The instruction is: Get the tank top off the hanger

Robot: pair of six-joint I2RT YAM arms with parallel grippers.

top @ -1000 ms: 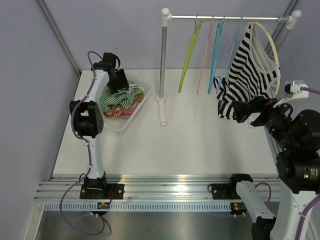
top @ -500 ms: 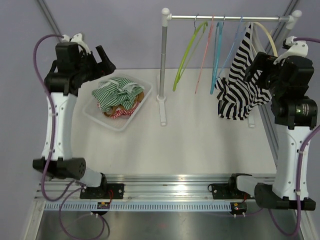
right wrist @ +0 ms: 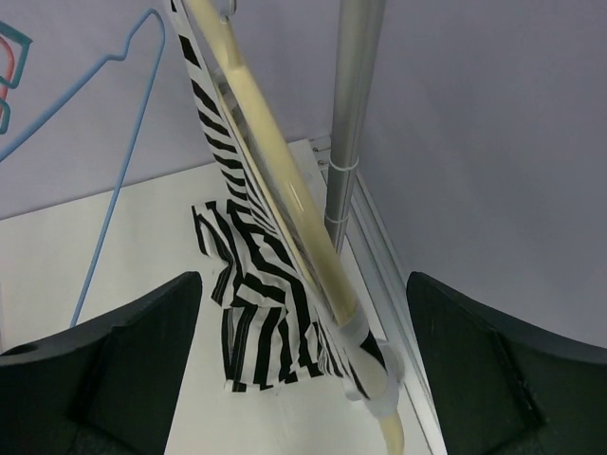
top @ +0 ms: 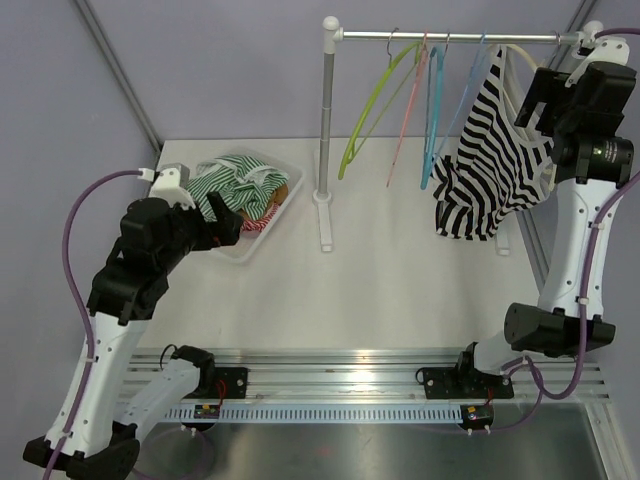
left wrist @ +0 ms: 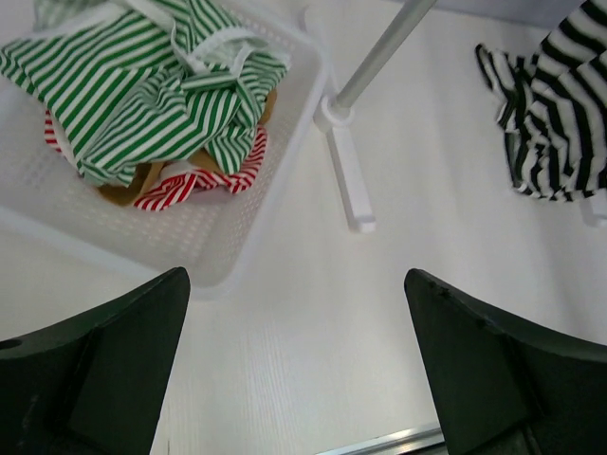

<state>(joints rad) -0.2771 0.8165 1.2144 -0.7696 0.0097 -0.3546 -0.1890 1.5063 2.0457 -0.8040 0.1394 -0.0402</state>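
Observation:
A black-and-white striped tank top (top: 492, 150) hangs on a cream hanger (top: 535, 75) at the right end of the rail (top: 455, 37). In the right wrist view the hanger (right wrist: 270, 175) runs diagonally between my open fingers, with the tank top (right wrist: 261, 284) draped below it. My right gripper (top: 540, 95) is high up beside the hanger, open and empty. My left gripper (top: 225, 225) is open and empty, well above the table just in front of the white basket (top: 235, 250). The tank top's hem shows in the left wrist view (left wrist: 550, 123).
The basket (left wrist: 204, 251) holds green-striped (left wrist: 152, 95) and red-striped clothes. Green (top: 375, 110), pink (top: 408, 110) and two blue hangers (top: 432, 110) hang bare on the rail. The rack's left post (top: 325, 120) and foot (left wrist: 349, 180) stand mid-table; its right post (right wrist: 349, 133) is close by my right gripper.
My left arm has swung up from the basket to a place in front of it. My right gripper has moved to the hanger's top. The bare hangers swing left.

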